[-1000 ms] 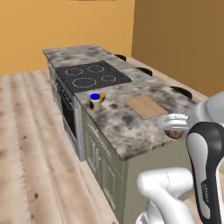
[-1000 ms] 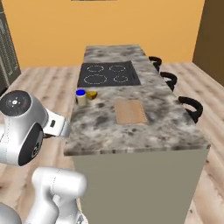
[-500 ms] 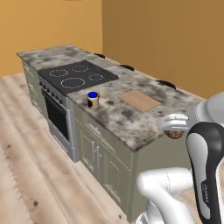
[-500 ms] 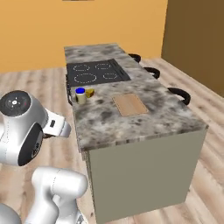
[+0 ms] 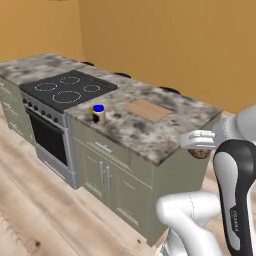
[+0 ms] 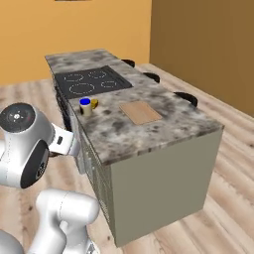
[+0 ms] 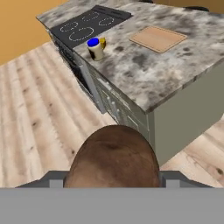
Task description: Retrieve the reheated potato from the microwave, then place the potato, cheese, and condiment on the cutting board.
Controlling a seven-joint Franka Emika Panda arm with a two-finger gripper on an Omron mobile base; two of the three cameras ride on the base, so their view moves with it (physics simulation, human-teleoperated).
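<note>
Brown potato [image 7: 113,156] was clamped between part-open gripper [image 7: 113,177] fingers off the counter's [image 6: 149,131] end, board [image 6: 140,112] lay bare, condiment [image 6: 85,106] stood beside cheese [image 6: 94,103] near stovetop [image 6: 91,82].

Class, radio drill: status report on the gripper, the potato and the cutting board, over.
Gripper shut on potato, off the counter's end. Cutting board bare on the counter; condiment and cheese beside the stovetop. Nothing in the way.
</note>
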